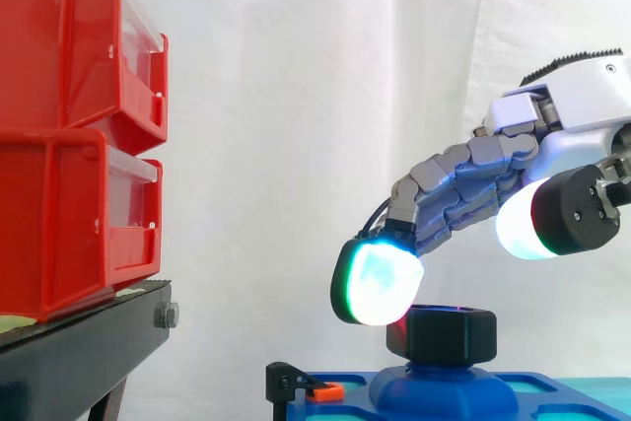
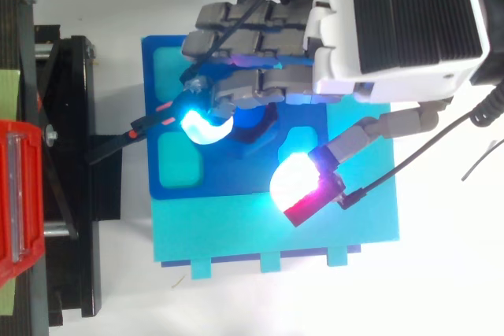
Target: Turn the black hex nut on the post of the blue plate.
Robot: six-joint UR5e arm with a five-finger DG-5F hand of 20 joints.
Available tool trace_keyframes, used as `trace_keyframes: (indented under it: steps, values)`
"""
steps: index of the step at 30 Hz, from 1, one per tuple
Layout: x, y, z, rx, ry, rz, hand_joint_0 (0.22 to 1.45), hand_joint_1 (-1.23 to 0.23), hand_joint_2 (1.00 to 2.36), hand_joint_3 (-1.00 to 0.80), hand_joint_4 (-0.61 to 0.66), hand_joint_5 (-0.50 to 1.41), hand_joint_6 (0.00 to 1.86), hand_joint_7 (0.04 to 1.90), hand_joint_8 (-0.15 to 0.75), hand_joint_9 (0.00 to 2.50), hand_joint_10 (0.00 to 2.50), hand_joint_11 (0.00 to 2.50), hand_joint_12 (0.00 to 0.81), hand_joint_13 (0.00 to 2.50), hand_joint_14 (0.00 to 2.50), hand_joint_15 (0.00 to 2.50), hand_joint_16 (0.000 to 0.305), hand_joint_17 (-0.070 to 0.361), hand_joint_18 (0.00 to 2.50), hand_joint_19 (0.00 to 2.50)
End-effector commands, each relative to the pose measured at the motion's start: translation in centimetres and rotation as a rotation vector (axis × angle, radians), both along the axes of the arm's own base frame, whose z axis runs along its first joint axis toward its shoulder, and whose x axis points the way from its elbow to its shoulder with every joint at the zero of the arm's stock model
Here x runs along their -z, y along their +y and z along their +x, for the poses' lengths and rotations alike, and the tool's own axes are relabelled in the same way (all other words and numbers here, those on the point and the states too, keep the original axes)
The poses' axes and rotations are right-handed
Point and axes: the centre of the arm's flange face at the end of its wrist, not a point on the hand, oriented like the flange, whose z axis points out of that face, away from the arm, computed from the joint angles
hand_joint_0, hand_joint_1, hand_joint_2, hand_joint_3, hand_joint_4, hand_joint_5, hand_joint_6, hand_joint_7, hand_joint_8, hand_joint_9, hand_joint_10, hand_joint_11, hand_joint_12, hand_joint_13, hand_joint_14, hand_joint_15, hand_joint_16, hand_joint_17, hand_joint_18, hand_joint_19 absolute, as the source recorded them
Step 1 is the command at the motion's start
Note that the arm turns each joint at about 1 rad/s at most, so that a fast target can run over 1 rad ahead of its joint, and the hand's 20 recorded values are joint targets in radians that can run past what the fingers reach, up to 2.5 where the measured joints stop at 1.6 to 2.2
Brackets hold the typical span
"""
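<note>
Nut and post come first: the black hex nut (image 1: 441, 334) sits on the raised post (image 1: 444, 386) near the middle of the blue plate (image 1: 562, 393), with its flats exposed in the side view. The hand (image 1: 473, 179) reaches down over it with its fingers spread and only gently bent, gripping nothing. One glowing fingertip (image 1: 380, 283) seems to rest against the nut's upper corner on the side toward the red bins (image 1: 69, 135). The thumb pad (image 1: 523, 219) hangs well clear above the opposite side.

With contact on one side only, I judge slipping the likeliest fault: a push there could slide the pad off the corner and over the top, and the nut would not turn. If the thumb closes too high, it would pinch above the nut. A hard sideways shove might also shift the plate, though a black clamp (image 1: 286, 380) with an orange tab (image 1: 325, 391) sits at its bin-side edge.
</note>
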Motion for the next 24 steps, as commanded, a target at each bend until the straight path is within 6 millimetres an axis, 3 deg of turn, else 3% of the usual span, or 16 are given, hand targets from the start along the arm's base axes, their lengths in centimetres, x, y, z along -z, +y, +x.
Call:
trace_keyframes:
  steps: [1, 24]
  values:
    - [0.0, -0.7, -0.2, -0.011, 0.0, 0.004, 0.49, -0.42, 1.0, -0.5, 0.18, -0.2, 0.5, 0.76, 0.229, 0.3, 0.0, 0.0, 0.351, 0.15, 0.0, 0.0, 0.053, 0.12, 0.0, 0.04]
    - [0.1, -5.8, -2.0, -0.047, 0.014, -0.006, 0.48, -0.4, 1.0, -0.5, 0.18, -0.2, 0.5, 0.77, 0.223, 0.27, 0.0, 0.0, 0.349, 0.12, 0.0, 0.01, 0.053, 0.119, 0.0, 0.06]
